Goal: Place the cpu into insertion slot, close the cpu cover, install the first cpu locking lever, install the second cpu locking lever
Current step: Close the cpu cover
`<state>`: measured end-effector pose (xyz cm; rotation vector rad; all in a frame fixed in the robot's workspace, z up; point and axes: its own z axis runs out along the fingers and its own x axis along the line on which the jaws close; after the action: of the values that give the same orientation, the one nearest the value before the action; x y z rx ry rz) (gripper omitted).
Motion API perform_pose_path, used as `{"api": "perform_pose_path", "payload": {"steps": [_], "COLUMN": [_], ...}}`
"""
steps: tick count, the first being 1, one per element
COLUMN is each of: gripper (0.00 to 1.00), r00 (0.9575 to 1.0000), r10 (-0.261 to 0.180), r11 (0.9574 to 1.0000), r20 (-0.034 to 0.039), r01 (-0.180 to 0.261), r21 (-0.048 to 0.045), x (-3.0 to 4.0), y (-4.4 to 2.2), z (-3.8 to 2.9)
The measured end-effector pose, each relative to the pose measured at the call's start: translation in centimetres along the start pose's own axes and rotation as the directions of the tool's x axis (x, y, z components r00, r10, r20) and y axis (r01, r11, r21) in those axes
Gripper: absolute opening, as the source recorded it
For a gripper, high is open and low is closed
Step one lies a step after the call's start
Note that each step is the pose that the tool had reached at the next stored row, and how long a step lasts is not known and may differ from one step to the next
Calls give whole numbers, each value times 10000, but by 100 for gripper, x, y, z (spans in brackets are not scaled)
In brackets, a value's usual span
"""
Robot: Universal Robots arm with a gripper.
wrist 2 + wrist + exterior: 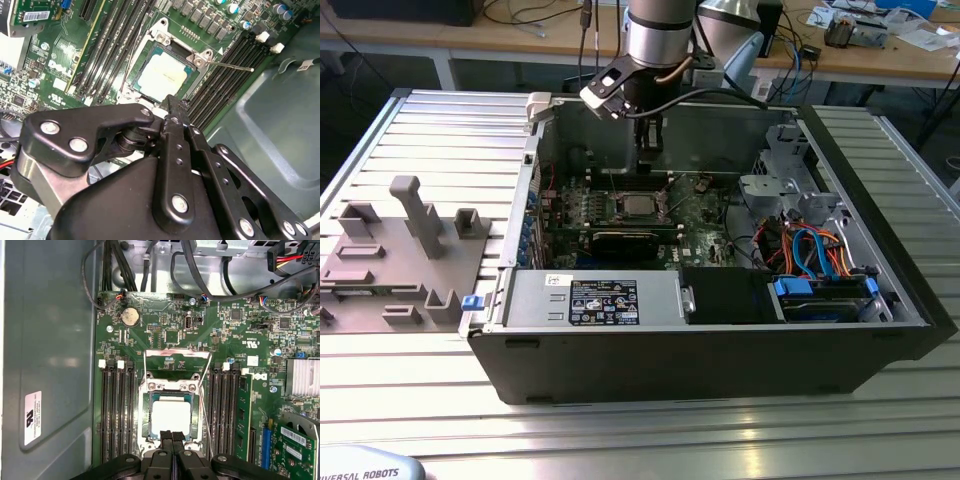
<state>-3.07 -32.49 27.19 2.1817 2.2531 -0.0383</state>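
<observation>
Open computer case (720,330) lies on its side on a ribbed aluminium table (430,130), motherboard (165,335) exposed. The arm reaches down into the case, with the gripper (650,168) above the processor area. The cpu (171,416) is seated flat in the insertion slot (170,386), silvery top up, with a dark margin of socket visible around it; the second wrist view confirms this (162,75). The cpu cover (176,354) is not down on the chip: it stands raised at the slot edge farthest from the gripper, green board visible through its window. A thin locking lever (206,420) runs along one side of the slot, between it and the memory slots (225,410); in the second wrist view its rod (230,65) projects from a slot corner over those slots. Gripper (172,436) condition: fingers brought together, nothing between them, tips over the near edge of the slot and just overlapping the chip's edge; contact cannot be confirmed. Also noted: coin cell (130,316) and a finned heatsink (302,377) on the board, the power supply (600,300) in the case, and a grey fixture block (410,240) on the table at the exterior view's left.
</observation>
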Motion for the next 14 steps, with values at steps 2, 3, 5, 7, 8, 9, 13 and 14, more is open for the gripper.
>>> {"api": "perform_pose_path", "payload": {"steps": [2,3,5,7,8,9,13,14], "gripper": [11,11,11,11,11,11,11,11], "r00": [10000,10000,10000,10000,10000,10000,10000,10000], "r10": [0,0,-2,-1,0,0,0,-1], "r11": [10000,10000,10000,10000,10000,10000,10000,10000], "r20": [-6,-9,-9,-8,-6,-4,-3,-3], "r01": [0,0,2,1,0,0,0,1], "r21": [0,0,-1,0,0,-1,-1,0], "x": [0,0,-1,-1,-1,-1,-2,-2], "y": [0,0,8,15,20,26,54,64], "z": [0,0,0,-1,-1,0,-1,-1]}}
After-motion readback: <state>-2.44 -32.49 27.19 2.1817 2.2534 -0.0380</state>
